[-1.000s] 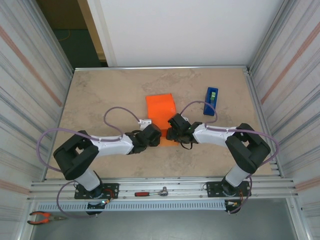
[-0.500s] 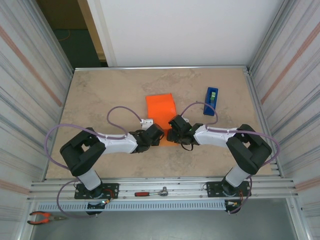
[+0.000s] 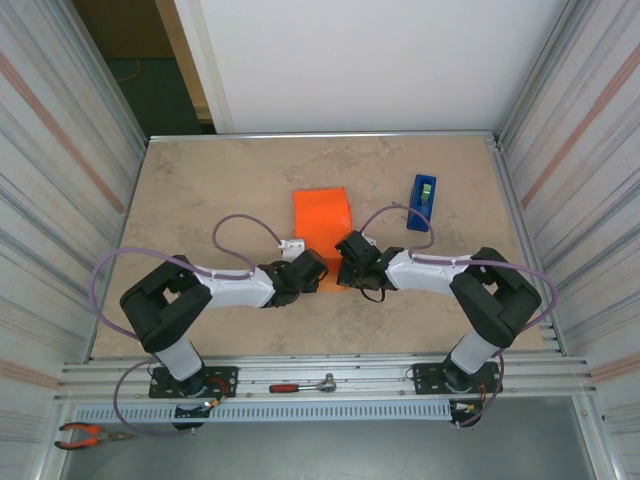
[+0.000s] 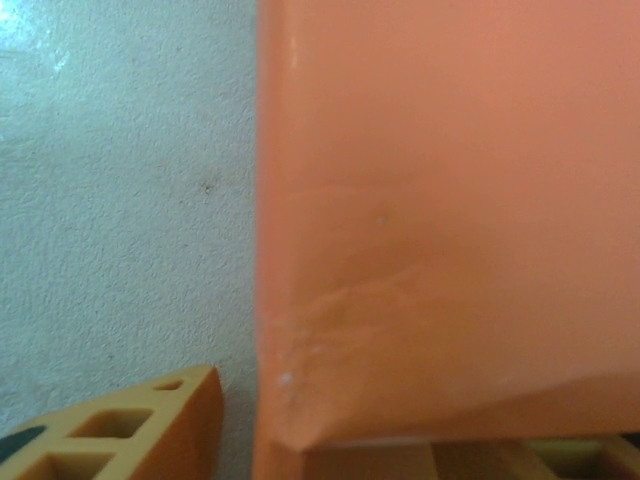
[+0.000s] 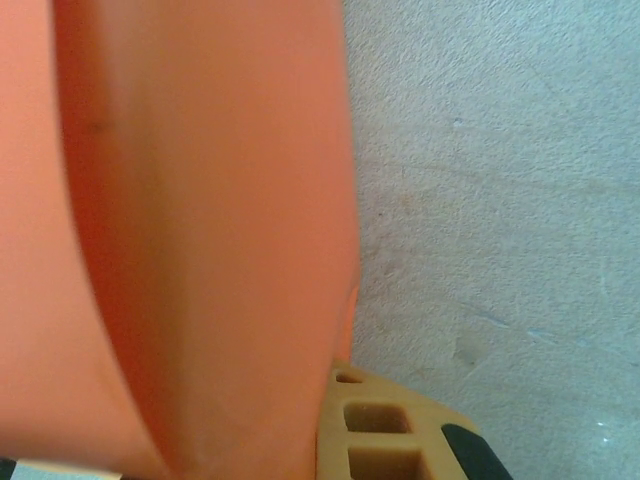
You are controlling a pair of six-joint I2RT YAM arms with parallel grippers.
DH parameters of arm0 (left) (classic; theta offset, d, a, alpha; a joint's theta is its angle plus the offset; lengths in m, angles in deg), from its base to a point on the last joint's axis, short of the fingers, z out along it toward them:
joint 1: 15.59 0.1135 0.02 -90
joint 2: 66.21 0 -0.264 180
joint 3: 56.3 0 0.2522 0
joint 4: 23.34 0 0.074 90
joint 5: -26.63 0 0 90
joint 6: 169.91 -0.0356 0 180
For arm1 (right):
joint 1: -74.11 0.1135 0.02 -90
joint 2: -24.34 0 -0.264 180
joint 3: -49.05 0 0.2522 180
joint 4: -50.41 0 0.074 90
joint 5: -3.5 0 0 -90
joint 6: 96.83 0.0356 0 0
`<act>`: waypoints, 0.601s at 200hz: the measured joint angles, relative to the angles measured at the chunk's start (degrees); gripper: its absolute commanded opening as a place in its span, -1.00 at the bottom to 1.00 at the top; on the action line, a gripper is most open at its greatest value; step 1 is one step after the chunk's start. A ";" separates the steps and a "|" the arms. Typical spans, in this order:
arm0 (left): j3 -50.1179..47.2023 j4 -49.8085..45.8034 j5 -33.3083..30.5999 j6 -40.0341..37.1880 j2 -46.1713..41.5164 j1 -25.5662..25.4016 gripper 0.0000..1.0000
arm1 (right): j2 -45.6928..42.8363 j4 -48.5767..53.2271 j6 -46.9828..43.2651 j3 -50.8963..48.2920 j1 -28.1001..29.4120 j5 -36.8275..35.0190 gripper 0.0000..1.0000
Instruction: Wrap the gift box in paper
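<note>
Paper is pinched near-side in my right gripper, left gripper spread wide astride it, so I'd draw it taut before creasing.

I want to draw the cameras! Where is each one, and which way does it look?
Top: high behind the bases, looking down on table, paper, left arm and right arm.
Left wrist: on the left arm, looking past its finger at paper.
Right wrist: on the right arm, past its finger at paper.
Shared: all three see paper and table.
</note>
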 measured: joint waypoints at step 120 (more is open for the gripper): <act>-4.26 -2.84 -0.24 5.07 -4.52 -1.88 -0.66 | -0.28 -0.02 -0.04 -0.44 0.04 0.02 -1.00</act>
